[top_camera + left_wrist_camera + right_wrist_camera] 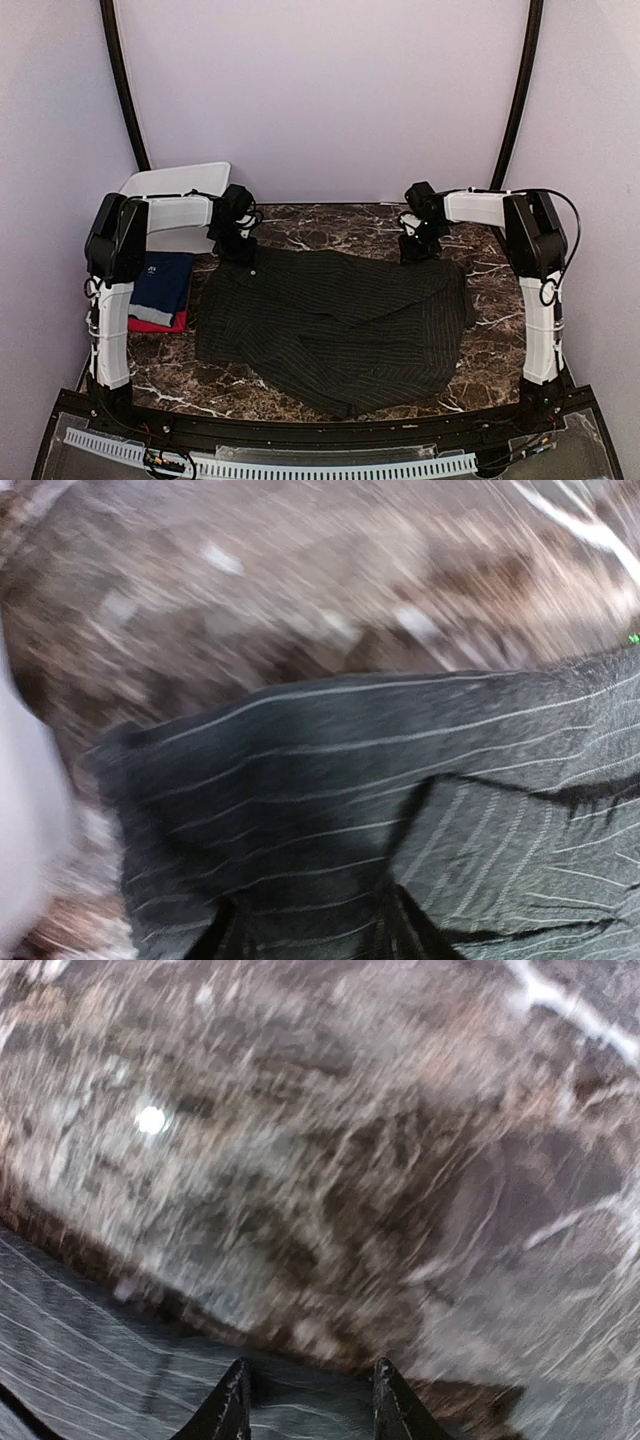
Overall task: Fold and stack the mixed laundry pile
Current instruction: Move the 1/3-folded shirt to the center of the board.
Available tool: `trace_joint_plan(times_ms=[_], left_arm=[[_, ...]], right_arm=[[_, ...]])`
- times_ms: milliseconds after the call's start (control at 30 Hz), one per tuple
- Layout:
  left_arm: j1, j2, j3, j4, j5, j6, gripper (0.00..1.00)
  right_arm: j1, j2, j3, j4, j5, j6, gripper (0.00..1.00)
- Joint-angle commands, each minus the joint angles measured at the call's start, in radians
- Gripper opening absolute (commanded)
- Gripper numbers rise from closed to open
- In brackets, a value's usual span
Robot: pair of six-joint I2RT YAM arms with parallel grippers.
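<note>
We've got the pinstriped shirt (335,325) spread flat across the middle of the table (490,350). By the table's far edge the right gripper (308,1402) sits partway open, clamping nothing. The left gripper (237,245) is there too, its jaws partway open.

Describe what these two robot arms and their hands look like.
Both the left arm and right arm are slim white segments joined by chunky black joint housings. Thin black cables loop beside each. The left hand and right hand are black, ending in two pointed fingers. No markings are legible.
</note>
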Motion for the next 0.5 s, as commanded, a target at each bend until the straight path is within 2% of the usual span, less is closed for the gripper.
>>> trace_joint_plan(times_ms=[0, 133, 300, 467], left_arm=[[0.011, -0.025, 0.112, -0.091, -0.004, 0.018, 0.46], [-0.026, -0.161, 0.051, -0.052, 0.047, 0.026, 0.51], [-0.089, -0.326, -0.096, -0.003, 0.081, 0.030, 0.52], [-0.147, -0.379, -0.247, 0.031, 0.106, 0.016, 0.52]], right_arm=[[-0.031, 0.027, 0.140, -0.063, 0.041, -0.055, 0.40], [-0.033, -0.039, 0.194, -0.111, 0.030, -0.066, 0.40], [0.008, -0.294, -0.101, -0.011, -0.141, -0.010, 0.41], [0.073, -0.393, -0.304, 0.019, -0.121, 0.052, 0.39]])
